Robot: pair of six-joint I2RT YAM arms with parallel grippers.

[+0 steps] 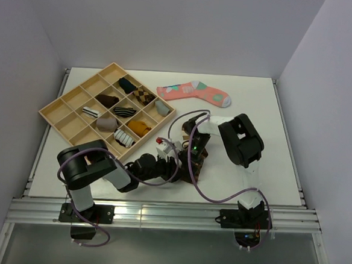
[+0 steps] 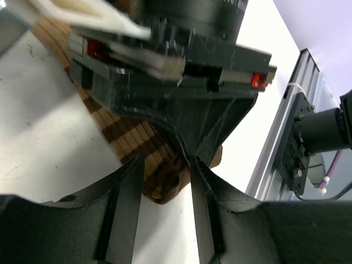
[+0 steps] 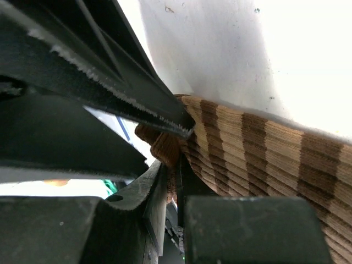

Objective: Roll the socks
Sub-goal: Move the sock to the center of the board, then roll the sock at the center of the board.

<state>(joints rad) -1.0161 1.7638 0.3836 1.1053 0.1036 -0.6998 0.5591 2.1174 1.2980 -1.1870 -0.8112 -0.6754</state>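
A brown sock with tan bands (image 2: pixel 132 137) lies flat on the white table, its near end bunched into a small fold. My left gripper (image 2: pixel 165 168) is open, its two dark fingers standing either side of that folded end, with bare table showing between them lower down. My right gripper (image 3: pixel 179 168) is shut on the brown sock (image 3: pixel 264 148), pinching the bunched edge between its fingertips. In the top view both grippers meet tip to tip, left gripper (image 1: pixel 172 163) and right gripper (image 1: pixel 189 162), and they cover most of the sock.
A wooden compartment tray (image 1: pixel 56 113) at the back left holds several rolled socks. A coral-pink sock (image 1: pixel 194 92) lies flat at the back centre. The aluminium rail of the table's near edge (image 2: pixel 286 137) runs close to the sock's end.
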